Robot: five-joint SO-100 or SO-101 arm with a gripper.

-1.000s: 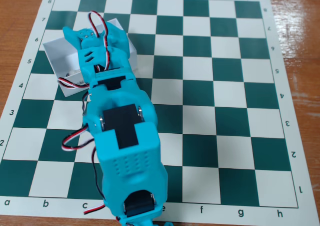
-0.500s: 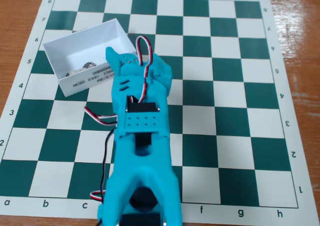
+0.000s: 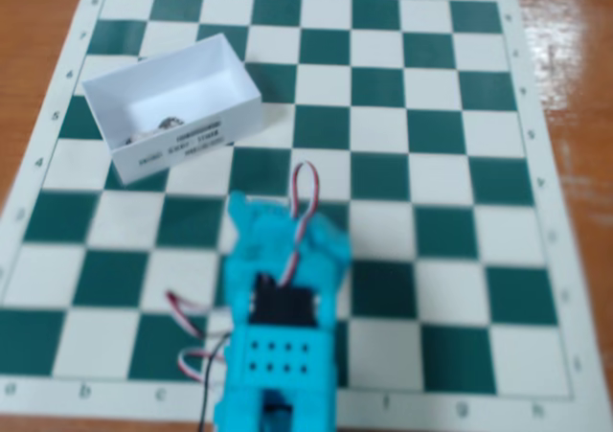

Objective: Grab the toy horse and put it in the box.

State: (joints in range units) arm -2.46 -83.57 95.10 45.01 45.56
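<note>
Fingers of the turquoise gripper (image 3: 287,223) cannot be told apart in the fixed view: the picture is blurred and the arm (image 3: 280,346) is seen from behind and above, so whether they stand apart or together is unclear, and nothing shows between them. That gripper end sits over the lower middle of the chessboard mat (image 3: 431,164), well apart from the box (image 3: 206,130). Inside it, near the front wall, lies the toy horse (image 3: 168,123), only a small grey-and-pale smudge partly hidden by that wall (its heading and long axis cannot be made out). The box itself lies askew, its long side running from lower left up to the right, with labels on the near wall.
</note>
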